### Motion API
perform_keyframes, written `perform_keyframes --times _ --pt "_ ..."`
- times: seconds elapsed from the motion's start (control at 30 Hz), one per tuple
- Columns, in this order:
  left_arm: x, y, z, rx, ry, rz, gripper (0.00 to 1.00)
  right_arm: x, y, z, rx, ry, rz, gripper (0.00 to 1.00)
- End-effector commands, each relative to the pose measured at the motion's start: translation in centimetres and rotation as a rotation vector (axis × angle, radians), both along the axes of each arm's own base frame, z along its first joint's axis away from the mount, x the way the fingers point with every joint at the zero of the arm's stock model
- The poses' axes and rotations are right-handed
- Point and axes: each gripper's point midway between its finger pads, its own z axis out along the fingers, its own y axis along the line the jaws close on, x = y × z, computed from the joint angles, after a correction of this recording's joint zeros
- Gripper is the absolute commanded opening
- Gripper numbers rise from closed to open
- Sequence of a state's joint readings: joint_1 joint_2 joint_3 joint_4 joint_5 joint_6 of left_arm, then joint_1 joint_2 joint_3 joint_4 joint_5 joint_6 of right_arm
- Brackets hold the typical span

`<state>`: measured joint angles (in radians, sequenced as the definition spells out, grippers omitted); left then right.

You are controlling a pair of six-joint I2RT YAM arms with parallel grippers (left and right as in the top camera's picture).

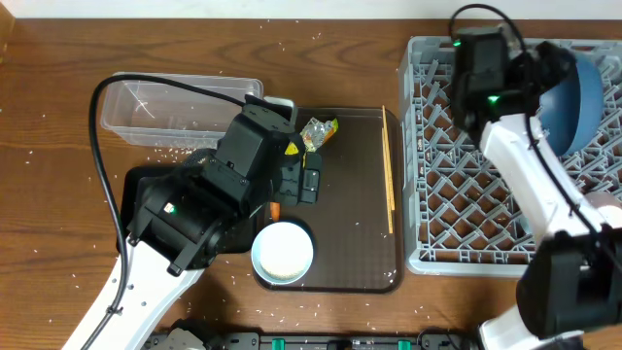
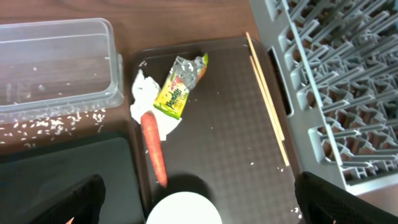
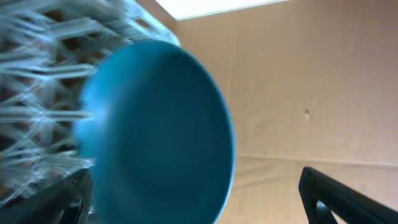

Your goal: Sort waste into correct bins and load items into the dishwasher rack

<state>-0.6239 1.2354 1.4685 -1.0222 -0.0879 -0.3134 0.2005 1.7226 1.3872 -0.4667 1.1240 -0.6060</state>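
At the 3 o'clock side of the table sits the grey dishwasher rack (image 1: 486, 194), the biggest thing here, with the flat brown tray (image 1: 355, 219) just beside it at centre. At 10 o'clock lies the clear tub (image 1: 160, 112), and the black tray (image 2: 68, 171) lies at its 6 o'clock side, largely under the left arm. The dark-blue bowl (image 1: 580, 97) stands on edge among the pegs at the rack's 1 o'clock corner; the right gripper (image 3: 202, 199) faces it with jaws spread wide, though the blur hides whether a finger touches it. The white bowl (image 1: 283, 251) sits at the brown tray's 7 o'clock corner, directly beneath the left gripper (image 2: 200, 198), whose jaws are wide apart and empty. The chopsticks (image 2: 267, 99) run along the tray's 3 o'clock edge. Toward 11 o'clock on the tray, the carrot (image 2: 153, 148) lies partly on the crumpled tissue (image 2: 144, 99), and the yellow-green wrapper (image 2: 179, 87) overlaps the tissue at 2 o'clock. Rice grains (image 2: 50, 124) are strewn between tub and black tray.
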Motion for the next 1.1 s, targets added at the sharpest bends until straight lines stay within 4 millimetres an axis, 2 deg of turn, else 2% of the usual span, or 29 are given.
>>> perform_keyframes --times 0.0,0.1,0.2,0.3,0.4,0.53,0.67,1.07 --pt "0.1 1.4 1.4 0.028 -0.065 0.04 0.98 -0.9 4.5 0.3 0.248 -0.108 0.107 0.99" --pt "-0.1 3.0 2.9 0.042 -0.131 0.087 0.98 -2.8 9.6 -2.3 0.547 -0.033 0.22 0.99" --pt "-0.6 4.8 4.6 0.051 -0.204 0.14 0.98 -5.4 15.8 -4.1 0.922 0.073 0.317 0.96" --pt "-1.4 5.5 5.6 0.051 -0.238 0.132 0.98 -8.0 21.3 -4.4 1.232 0.21 0.42 0.85" --pt "-2.3 6.2 5.0 0.089 -0.213 0.115 0.98 -10.2 24.9 -4.1 1.428 0.334 0.497 0.83" --pt "-3.6 7.2 2.6 0.168 -0.101 0.11 0.98 -12.2 27.3 -3.2 1.58 0.437 0.553 0.99" --pt "-4.3 7.6 0.4 0.204 0.003 0.148 0.98 -13.0 28.3 -2.6 1.645 0.474 0.584 0.99" --pt "-3.9 7.1 -4.1 0.288 0.17 0.185 0.98 -13.0 28.2 -2.7 1.652 0.469 0.559 0.99"
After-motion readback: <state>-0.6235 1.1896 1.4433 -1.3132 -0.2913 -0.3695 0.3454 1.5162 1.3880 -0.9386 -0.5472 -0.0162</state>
